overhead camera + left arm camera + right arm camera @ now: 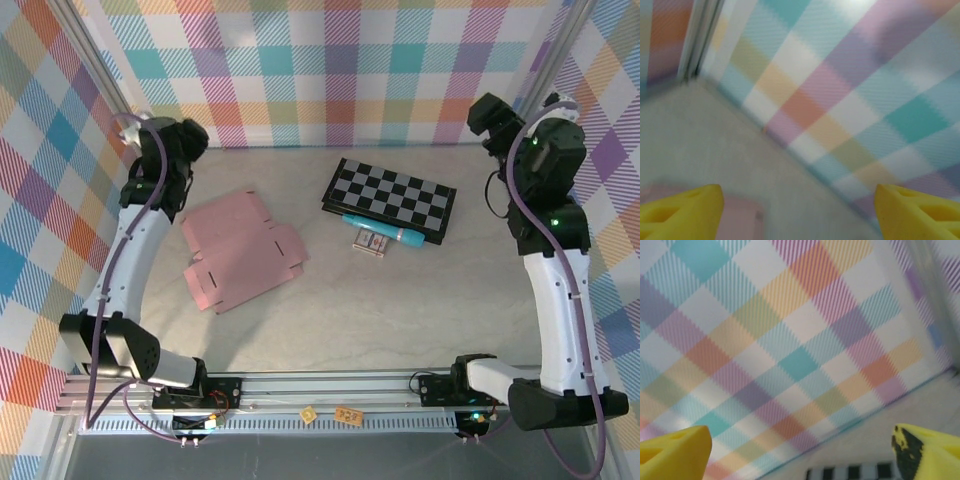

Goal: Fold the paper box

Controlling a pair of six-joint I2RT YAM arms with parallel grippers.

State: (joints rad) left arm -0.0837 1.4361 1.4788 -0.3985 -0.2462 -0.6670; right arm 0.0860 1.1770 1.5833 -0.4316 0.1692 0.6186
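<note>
Looks like a robot lab test cell, definitely not somebody's home. A left arm (pixel 120 260) and a right arm (pixel 560 300) are bolted to an aluminium rail (pixel 330 385) along a grey table (pixel 400 320), boxed in by pastel plaid walls (pixel 350 70).

Left gripper (pixel 799 220), yellow fingertips (pixel 680 212) spread wide over the grey table (pixel 695 135). Blurred pink paper box (pixel 740 220) corner lies near; plaid wall (pixel 850 100) stands beyond.

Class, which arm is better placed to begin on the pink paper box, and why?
Left: its open gripper hangs beside the paper box; the right gripper is past the checkered board.
</note>
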